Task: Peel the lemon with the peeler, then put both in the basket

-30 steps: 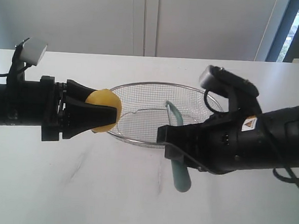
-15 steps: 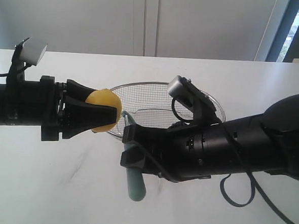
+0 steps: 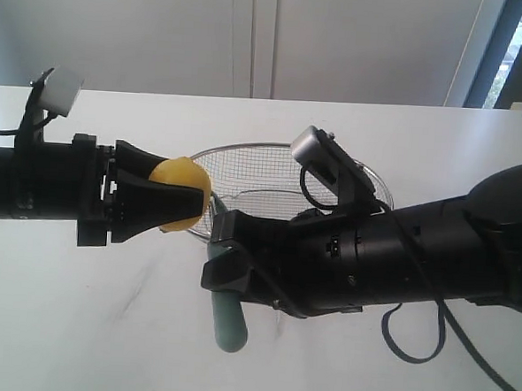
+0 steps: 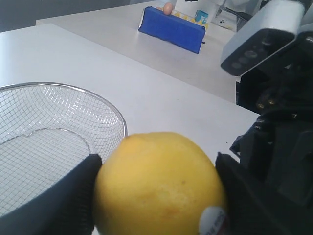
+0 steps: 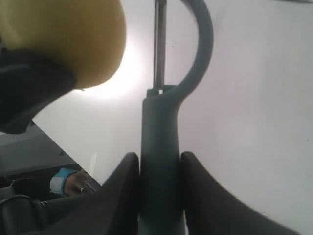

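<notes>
The yellow lemon is held above the table at the basket's left rim, with my left gripper shut on it. Close up, the lemon fills the space between the black fingers, its sticker low on one side. My right gripper is shut on the teal-green peeler, whose handle hangs below the fingers. The peeler points its looped head and blade toward the lemon, just beside it. The silver wire basket sits behind both grippers.
A blue box and small items stand on a far table in the left wrist view. The right arm's bulky black body covers the basket's right front. White tabletop lies in front.
The right arm swung left across the basket's front, carrying the peeler from right of centre to just beside the lemon. The left arm and lemon stayed in place.
</notes>
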{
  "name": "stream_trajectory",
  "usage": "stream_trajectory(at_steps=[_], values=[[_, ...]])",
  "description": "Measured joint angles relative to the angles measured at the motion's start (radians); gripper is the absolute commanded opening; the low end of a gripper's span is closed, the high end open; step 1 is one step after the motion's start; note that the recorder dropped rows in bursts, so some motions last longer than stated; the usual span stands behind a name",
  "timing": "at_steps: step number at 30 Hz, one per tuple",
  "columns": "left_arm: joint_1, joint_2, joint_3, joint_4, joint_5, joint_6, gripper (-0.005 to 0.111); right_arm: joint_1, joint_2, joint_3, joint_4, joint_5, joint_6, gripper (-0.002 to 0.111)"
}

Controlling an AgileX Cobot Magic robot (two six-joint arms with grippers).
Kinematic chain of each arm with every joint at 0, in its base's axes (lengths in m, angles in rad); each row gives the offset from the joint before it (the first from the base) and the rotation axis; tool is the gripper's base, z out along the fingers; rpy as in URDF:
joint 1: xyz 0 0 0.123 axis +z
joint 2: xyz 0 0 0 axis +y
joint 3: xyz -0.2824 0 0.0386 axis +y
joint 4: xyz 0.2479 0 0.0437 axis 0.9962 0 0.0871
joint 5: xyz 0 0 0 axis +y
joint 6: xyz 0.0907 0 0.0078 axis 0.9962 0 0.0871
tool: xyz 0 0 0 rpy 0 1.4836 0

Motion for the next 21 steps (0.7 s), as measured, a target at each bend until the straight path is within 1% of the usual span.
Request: stream_trajectory(at_steps=[12,18,21], values=[[0.0,0.0,0.0,0.0,-0.006,0.0,0.0,0.0,-0.044,0.0,0.008,-0.004,-0.019,0.0],[0.0,0.0,0.0,0.0,-0.006,0.0,0.0,0.0,-0.126,0.0,0.008,-0.039,-0.031,0.0],[0.0,0.0,0.0,0.0,-0.006,0.0,0.0,0.0,-0.204,0.0,0.008,-0.043,-0.031,0.0]])
